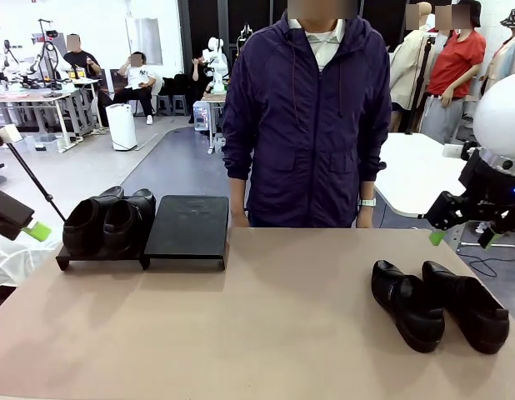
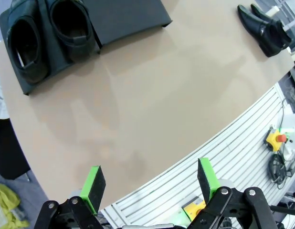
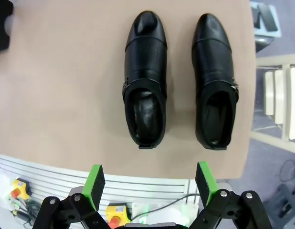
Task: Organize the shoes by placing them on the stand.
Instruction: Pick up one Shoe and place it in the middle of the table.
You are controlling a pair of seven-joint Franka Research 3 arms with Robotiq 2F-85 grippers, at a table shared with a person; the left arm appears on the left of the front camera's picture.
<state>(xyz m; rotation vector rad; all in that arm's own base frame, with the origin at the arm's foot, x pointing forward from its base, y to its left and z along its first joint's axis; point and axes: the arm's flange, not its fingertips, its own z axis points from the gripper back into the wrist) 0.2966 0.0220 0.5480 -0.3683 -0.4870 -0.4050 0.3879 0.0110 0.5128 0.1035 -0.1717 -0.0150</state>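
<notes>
**Shoes, pair one:** two black loafers are sitting side by side, touching, on the left half of the stand. The stand's right half is lying bare.

**Stand:** low, matte black, resting at the far left of the table, off to the left of the person.

**Shoes, pair two:** two more black loafers are lying on the table's right side, well apart from the stand. They are lying parallel with a small gap between them, heels nearest the table's slatted edge. A small metal buckle is showing on the side of each. The insides are too dark for any lettering to be read.

**Left gripper**: hovering off the table's near left edge, green pads spread wide, gripping nothing.

**Right gripper**: hanging above the heels of pair two, jaws standing fully apart, gripping nothing.

**Person:** standing at the far edge in a dark purple zip jacket, arms hanging down, a watch on one wrist.

**Sundry:** a yellow box with a red button is sitting below the slatted edge, with no readable label
</notes>
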